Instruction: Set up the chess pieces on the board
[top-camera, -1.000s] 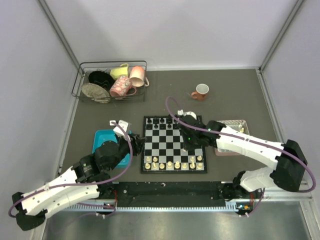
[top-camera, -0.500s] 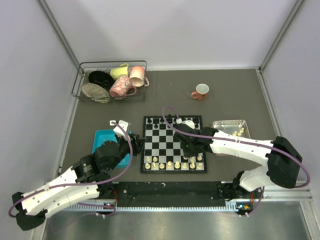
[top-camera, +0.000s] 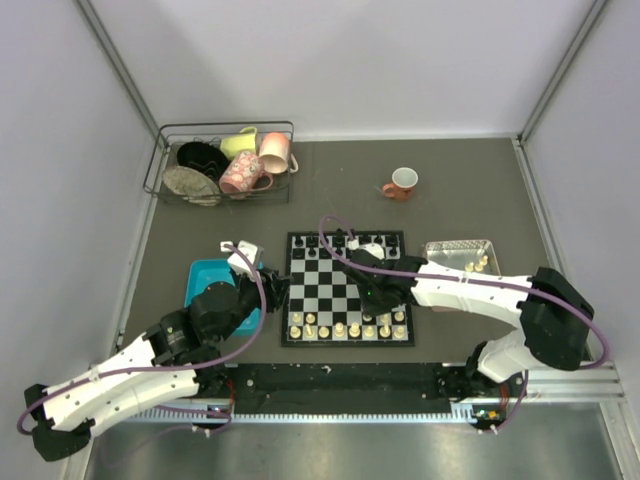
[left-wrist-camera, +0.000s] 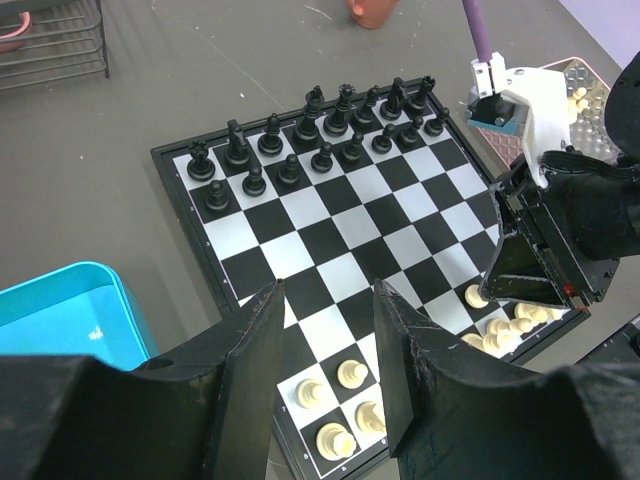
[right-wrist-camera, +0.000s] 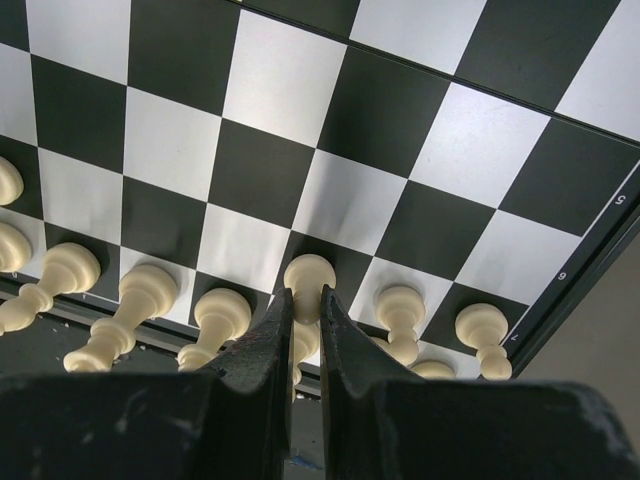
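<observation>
Centring looked like the thing to get right. On the matte dark-grey worktop (top-camera: 450, 170) the flat chequered board (top-camera: 330, 290) lay between the two arms. Its smooth, slightly glossy squares would give a small base little grip, so a slow, straight descent onto the middle of one near-row square seemed wise, with release only once the base sat flat. The left gripper (left-wrist-camera: 327, 295) hung by the board's left edge, jaws apart and empty, clear of the work. The right gripper (right-wrist-camera: 305, 305) was pinched on a cream pawn (right-wrist-camera: 308, 275) low over the near rows; whether its base touched I could not tell. Black pieces (left-wrist-camera: 330, 130) filled the far two rows. Cream pieces (right-wrist-camera: 145, 290) crowded both sides, so a narrow opening would probably spare them. The pawn looked hard and smooth, round-headed on a waisted stem.
</observation>
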